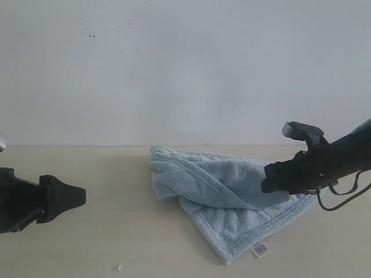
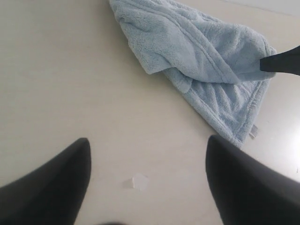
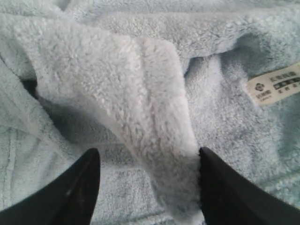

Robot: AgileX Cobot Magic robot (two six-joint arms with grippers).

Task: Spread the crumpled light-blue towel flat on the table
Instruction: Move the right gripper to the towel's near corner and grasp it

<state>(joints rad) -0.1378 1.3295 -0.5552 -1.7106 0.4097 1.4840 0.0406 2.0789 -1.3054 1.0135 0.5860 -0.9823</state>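
Observation:
The light-blue towel (image 1: 223, 191) lies crumpled and folded over itself on the beige table (image 1: 116, 243), right of centre, with a white tag (image 1: 260, 250) at its near hem. My right gripper (image 1: 268, 180) is at the towel's right side, low over the top fold. Its wrist view shows it open (image 3: 147, 161), a thick fold of the towel (image 3: 140, 108) lying between the two fingers and touching one of them. A second white tag (image 3: 274, 86) shows there. My left gripper (image 1: 81, 197) hangs open at the far left, well apart from the towel (image 2: 197, 56), over bare table (image 2: 147, 145).
A small white scrap (image 2: 137, 182) lies on the table under the left gripper, also visible near the front edge (image 1: 119, 267). A white-grey wall with tiny dark specks (image 1: 93, 35) rises behind the table. A cable (image 1: 342, 197) loops below the right arm.

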